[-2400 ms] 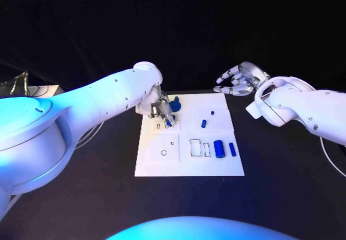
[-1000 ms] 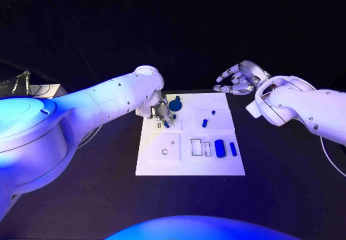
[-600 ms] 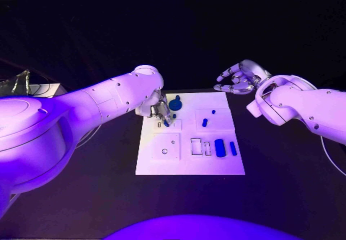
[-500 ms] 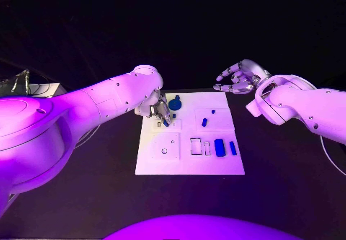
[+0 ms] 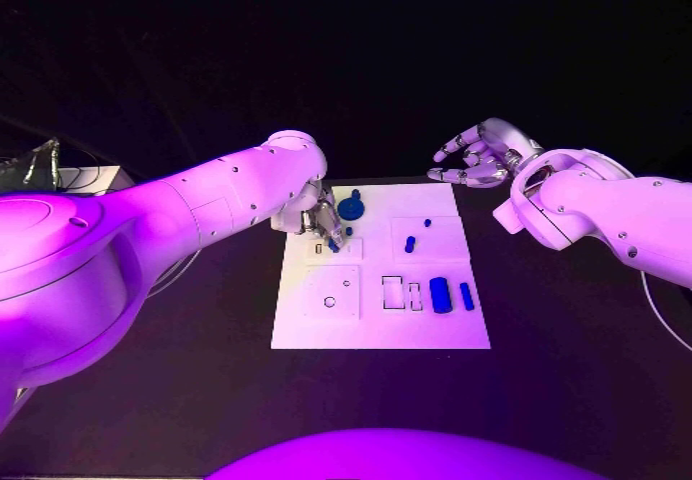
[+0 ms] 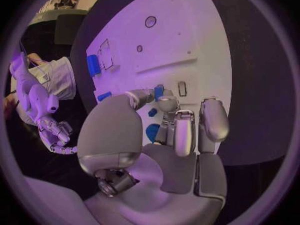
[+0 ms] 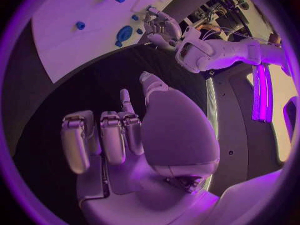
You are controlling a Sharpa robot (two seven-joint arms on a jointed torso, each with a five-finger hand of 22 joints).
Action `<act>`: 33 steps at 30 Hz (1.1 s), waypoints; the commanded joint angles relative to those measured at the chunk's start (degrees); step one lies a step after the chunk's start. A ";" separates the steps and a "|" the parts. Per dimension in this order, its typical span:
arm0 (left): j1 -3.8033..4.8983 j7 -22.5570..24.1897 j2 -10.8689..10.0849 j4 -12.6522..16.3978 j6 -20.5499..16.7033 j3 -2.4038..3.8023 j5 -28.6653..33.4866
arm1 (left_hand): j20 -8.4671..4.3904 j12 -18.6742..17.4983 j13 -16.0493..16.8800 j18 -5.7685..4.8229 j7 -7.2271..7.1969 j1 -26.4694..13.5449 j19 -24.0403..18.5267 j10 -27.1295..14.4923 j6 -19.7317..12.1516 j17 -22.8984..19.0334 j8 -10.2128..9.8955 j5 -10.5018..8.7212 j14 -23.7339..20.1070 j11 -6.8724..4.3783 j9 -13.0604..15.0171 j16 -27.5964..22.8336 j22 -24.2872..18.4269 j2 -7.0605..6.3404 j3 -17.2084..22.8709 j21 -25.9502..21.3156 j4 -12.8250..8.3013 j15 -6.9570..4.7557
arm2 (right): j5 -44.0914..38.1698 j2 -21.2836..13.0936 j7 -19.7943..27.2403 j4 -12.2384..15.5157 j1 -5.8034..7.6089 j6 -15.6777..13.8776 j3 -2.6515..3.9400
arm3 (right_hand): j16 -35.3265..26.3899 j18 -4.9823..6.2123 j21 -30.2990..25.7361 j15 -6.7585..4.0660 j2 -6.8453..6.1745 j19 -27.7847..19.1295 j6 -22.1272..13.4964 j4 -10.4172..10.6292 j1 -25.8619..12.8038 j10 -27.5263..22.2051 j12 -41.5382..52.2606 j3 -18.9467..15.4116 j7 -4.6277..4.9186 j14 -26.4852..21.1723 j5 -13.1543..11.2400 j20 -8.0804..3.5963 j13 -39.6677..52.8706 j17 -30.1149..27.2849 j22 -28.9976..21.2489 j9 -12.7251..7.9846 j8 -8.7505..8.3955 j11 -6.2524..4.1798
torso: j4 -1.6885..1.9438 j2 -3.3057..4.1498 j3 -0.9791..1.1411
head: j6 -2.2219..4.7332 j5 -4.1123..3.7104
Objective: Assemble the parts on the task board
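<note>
Presently, assembly looks barely begun. The left hand (image 5: 323, 222) works over the far-left part of the task board (image 5: 378, 335), pinching a small blue peg (image 6: 159, 91) just beside a small slot (image 6: 182, 88); the peg is not yet seated. A round blue part (image 5: 351, 209) lies just beyond that hand. Loose pieces remain: two small ones (image 5: 410, 243) mid-board and two blue cylinders (image 5: 440, 296) near the right edge. The right hand (image 5: 476, 160) hovers off the far-right corner, fingers loosely apart, holding nothing.
</note>
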 commanded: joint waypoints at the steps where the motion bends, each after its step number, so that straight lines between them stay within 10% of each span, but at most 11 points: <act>1: -0.09 0.25 0.04 0.39 -1.54 0.07 -0.36 | 0.22 -0.22 -0.04 0.07 0.01 0.47 0.02 0.09 0.54 12.24 0.13 0.36 5.09 0.19 -0.12 0.18 0.14 0.89 10.46 0.19 -10.69 0.33 | -0.55 0.05 0.69 0.02 -0.01 0.37 0.02 | 0.21 -0.82 0.13 -0.12 0.01 6.10 -0.36 0.13 -0.62 5.96 0.12 -0.10 -0.04 5.84 -0.17 -0.15 15.05 15.00 15.05 0.05 0.13 0.00 | 0.01 -0.03 -0.01 | -0.01 -0.09; 33: -0.67 0.24 -1.36 2.05 -0.07 0.07 -0.50 | 0.23 -0.52 -0.59 0.07 -0.01 0.28 0.07 -0.05 0.63 12.34 0.15 0.45 5.13 0.16 0.09 0.23 0.21 0.90 10.78 0.24 -11.05 0.32 | -0.55 -0.18 0.53 -0.16 -0.04 0.74 0.02 | 0.21 -0.82 0.13 -0.12 0.01 6.10 -0.36 0.13 -0.62 5.96 0.12 -0.10 -0.04 5.84 -0.17 -0.15 15.05 15.00 15.05 0.05 0.13 0.00 | -0.06 0.06 0.03 | -0.16 0.17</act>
